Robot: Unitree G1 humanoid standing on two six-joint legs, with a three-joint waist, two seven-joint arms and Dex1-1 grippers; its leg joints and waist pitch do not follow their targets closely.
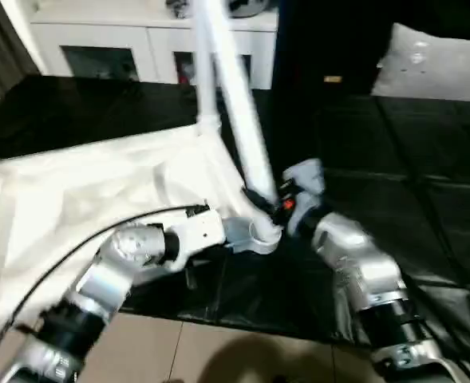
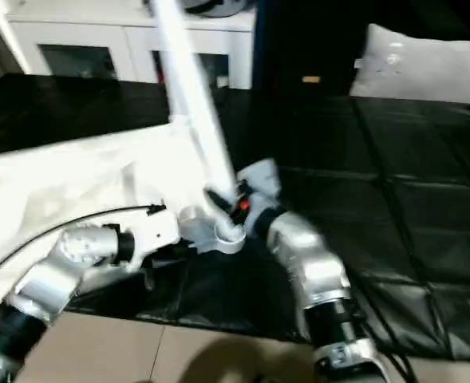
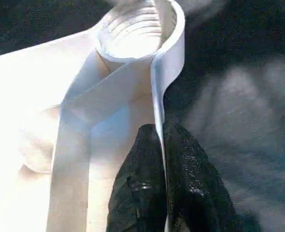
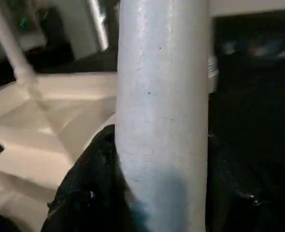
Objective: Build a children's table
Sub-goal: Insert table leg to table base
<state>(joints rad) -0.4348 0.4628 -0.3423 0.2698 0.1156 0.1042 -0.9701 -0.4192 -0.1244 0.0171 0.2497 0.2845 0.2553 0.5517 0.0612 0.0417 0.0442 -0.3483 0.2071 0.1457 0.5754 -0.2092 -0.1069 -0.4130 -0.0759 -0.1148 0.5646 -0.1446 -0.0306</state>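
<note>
**Table top and leg, both gripped**

Table top (image 1: 83, 199): white, underside up on the black mat (image 1: 426, 215). Left gripper (image 3: 161, 193) pinches its rim wall just below the corner socket (image 3: 137, 34), one finger on each side.

Leg (image 1: 238, 104): white tube, tilted, rising up and away from the right gripper (image 4: 157, 193), whose black fingers (image 4: 89, 193) clasp it from both sides; lower end near that socket.

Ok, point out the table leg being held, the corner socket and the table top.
table leg (image 1: 246, 128), left eye view, mid-shaft.
corner socket (image 3: 137, 34), left wrist view, threaded inside.
table top (image 1: 83, 199), left eye view, ribbed underside.
</note>
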